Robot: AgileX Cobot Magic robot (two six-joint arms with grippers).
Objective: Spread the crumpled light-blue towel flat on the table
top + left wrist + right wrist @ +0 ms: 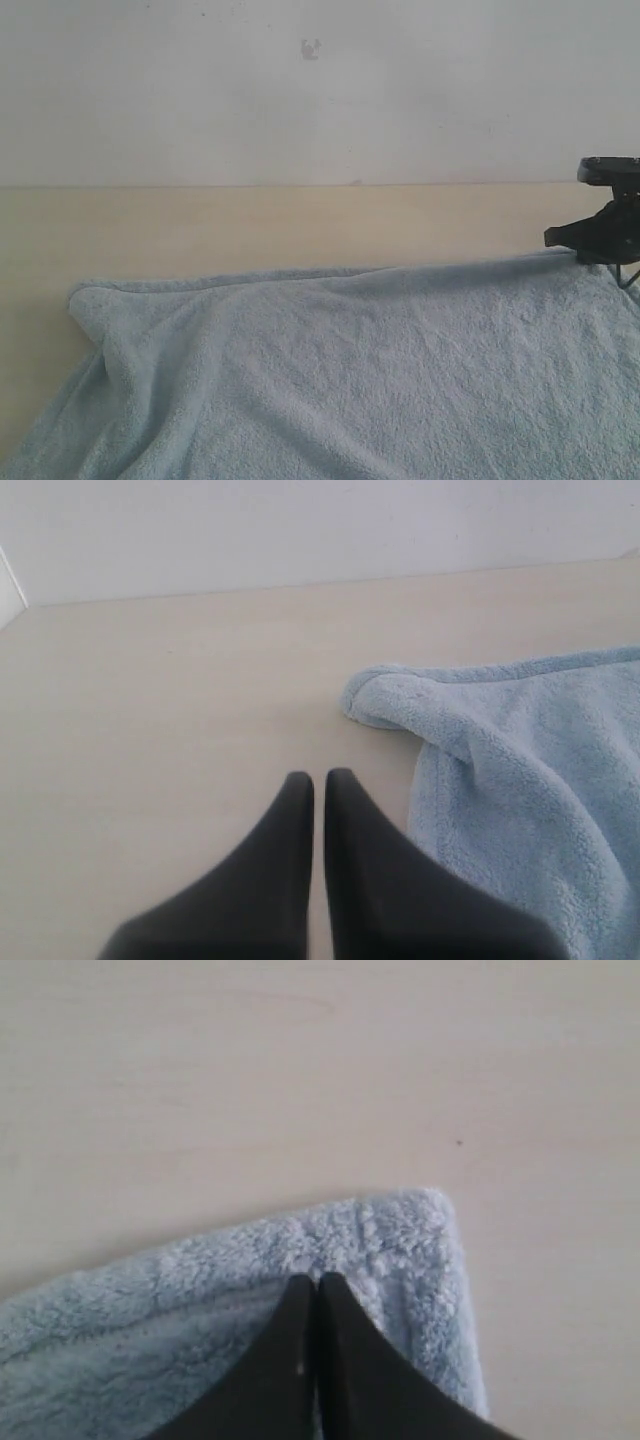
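Note:
The light-blue towel [380, 370] lies spread over most of the near table [200, 225]. Its far-left corner [385, 695] is rolled under, with a fold running down from it. My left gripper [319, 778] is shut and holds nothing. It is held up high, well away from that rolled corner. My right gripper [315, 1282] is shut, its tips on the towel's far-right corner [420, 1220], which is creased. No cloth shows between the right fingers [285, 1350]. In the exterior view only the right gripper's body [605, 228] shows, at the right edge.
A plain white wall [320, 90] rises behind the table's back edge. A strip of bare table runs between the towel and the wall, and more shows to the left of the towel [150, 730].

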